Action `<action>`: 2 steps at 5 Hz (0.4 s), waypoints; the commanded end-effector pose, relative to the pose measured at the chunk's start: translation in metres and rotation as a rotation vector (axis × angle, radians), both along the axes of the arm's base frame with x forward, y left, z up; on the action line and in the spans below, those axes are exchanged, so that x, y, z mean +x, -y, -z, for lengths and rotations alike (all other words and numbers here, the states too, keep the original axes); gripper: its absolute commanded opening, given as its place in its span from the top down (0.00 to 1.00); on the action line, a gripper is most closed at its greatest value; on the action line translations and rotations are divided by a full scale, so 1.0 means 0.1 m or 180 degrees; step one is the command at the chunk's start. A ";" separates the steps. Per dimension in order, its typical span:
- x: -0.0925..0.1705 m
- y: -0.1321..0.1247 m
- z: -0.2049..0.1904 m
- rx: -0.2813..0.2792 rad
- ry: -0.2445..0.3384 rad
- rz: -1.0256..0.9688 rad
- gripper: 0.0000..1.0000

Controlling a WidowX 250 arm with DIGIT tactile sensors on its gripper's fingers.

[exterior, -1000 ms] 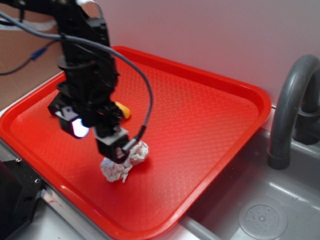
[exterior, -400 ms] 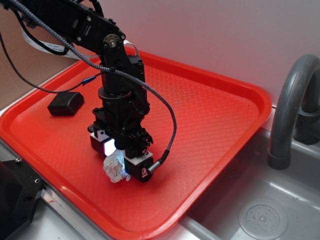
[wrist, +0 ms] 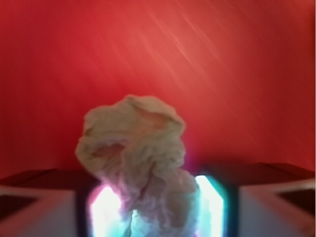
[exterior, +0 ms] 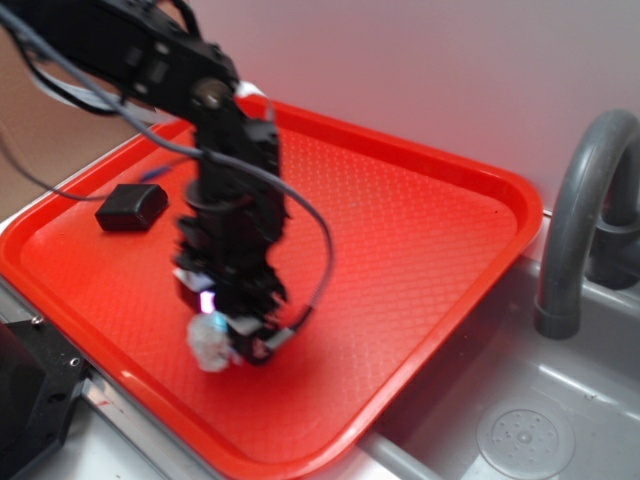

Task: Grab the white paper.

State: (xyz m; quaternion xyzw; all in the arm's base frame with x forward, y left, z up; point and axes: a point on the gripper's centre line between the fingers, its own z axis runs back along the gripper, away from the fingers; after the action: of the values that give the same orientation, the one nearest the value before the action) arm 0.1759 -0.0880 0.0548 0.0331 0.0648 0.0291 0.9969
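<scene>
The white paper (exterior: pixel 205 346) is a crumpled wad near the front of the red tray (exterior: pixel 420 230). My gripper (exterior: pixel 226 334) points down over it from the black arm, which is blurred by motion. In the wrist view the white paper (wrist: pixel 133 140) fills the gap between the two glowing fingers (wrist: pixel 213 197), which press on its lower part while its upper part bulges out past them. My gripper (wrist: pixel 157 202) is shut on the paper. Whether the wad still touches the tray cannot be told.
A black rectangular block (exterior: pixel 130 207) lies on the tray at the back left. A grey sink basin (exterior: pixel 520 430) with a grey faucet (exterior: pixel 580 210) is to the right. A black fixture (exterior: pixel 30 400) stands off the tray's front left corner.
The gripper came down over the paper, which now sits between its fingers. Since 0.4 s ago the arm and the paper have shifted slightly left, with motion blur.
</scene>
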 end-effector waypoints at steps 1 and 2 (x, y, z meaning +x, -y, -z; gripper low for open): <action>0.04 -0.66 -1.08 0.0974 -0.0105 -0.1424 1.00; 0.14 -0.89 -1.57 0.0789 -0.0091 -0.1631 1.00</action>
State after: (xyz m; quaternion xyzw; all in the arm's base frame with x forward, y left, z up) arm 0.1934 0.0054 0.1993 0.1497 0.1081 0.2780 0.9427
